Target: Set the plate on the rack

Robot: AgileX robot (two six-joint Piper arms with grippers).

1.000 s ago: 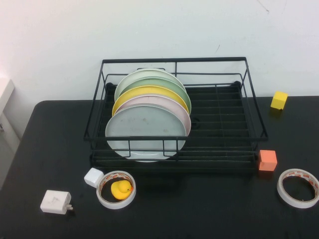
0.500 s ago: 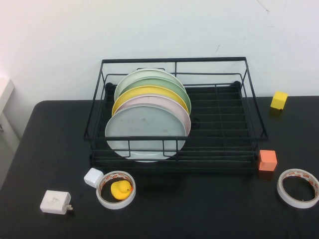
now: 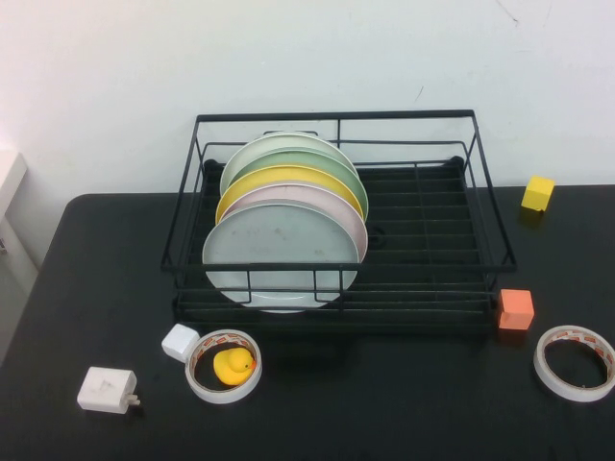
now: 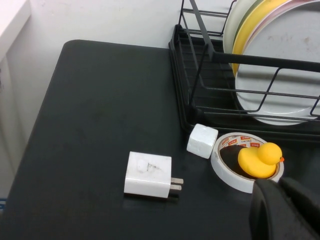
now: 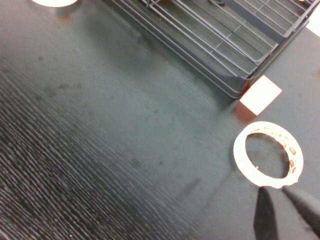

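The pale grey-blue plate (image 3: 279,252) stands on edge in the black wire rack (image 3: 432,268), at the front of a row with a pink, a yellow and two green plates behind it. The left wrist view shows the plate (image 4: 285,70) behind the rack's wires (image 4: 200,50). Neither gripper shows in the high view. My left gripper (image 4: 280,200) is shut and empty, above the table near the tape roll holding a yellow duck (image 4: 260,160). My right gripper (image 5: 274,192) has its fingers slightly apart, empty, beside another tape roll (image 5: 267,155), away from the rack (image 5: 210,45).
A white charger (image 3: 106,389), a white cube (image 3: 180,342) and the tape roll with the duck (image 3: 225,365) lie front left. An orange cube (image 3: 516,308) and a tape roll (image 3: 575,362) lie front right. A yellow cube (image 3: 538,192) sits at the back right.
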